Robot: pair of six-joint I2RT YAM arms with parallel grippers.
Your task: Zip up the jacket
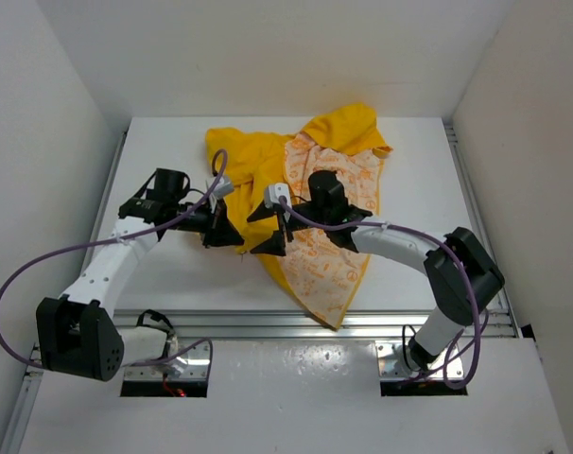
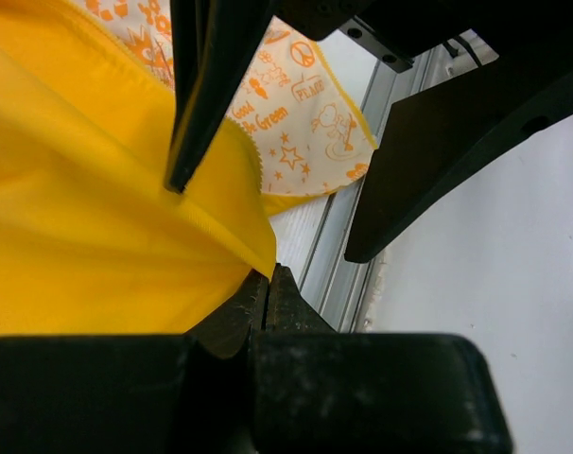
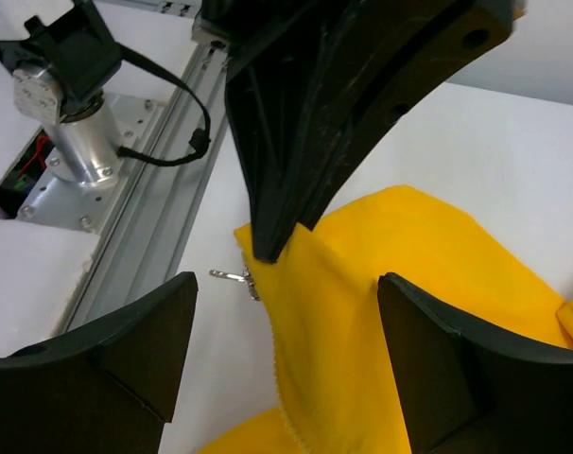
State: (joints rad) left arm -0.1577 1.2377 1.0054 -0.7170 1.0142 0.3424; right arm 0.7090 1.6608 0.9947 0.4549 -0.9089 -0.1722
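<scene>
Lying on the table: the jacket point(image 1: 258, 161) was spread over the middle and far part of the white table point(image 1: 173, 274). Its yellow outer side lay to the left. Its white lining point(image 1: 334, 236), printed in orange, was turned up on the right and tapered toward the near edge.
Left gripper: the left gripper point(image 1: 232, 232) was clenched on the jacket's near yellow edge. In the left wrist view its fingers point(image 2: 285, 295) met, with a corner of the yellow cloth pinched between them.
Right gripper: the right gripper point(image 1: 268, 232) stood just beside the left one, on its right side. Its jaws were apart and grasped nothing.
Jacket relative to the right gripper: in the right wrist view a raised fold of yellow cloth lay between the two spread fingers point(image 3: 107, 350). As far as could be seen, it touched neither finger.
Zipper pull: a small metal zipper pull point(image 3: 232, 276) stuck out sideways from the yellow edge, just below the left gripper's tip and over bare table.
Rail: an aluminium rail point(image 1: 220, 326) ran along the near edge of the table. The pointed end of the lining reached it.
</scene>
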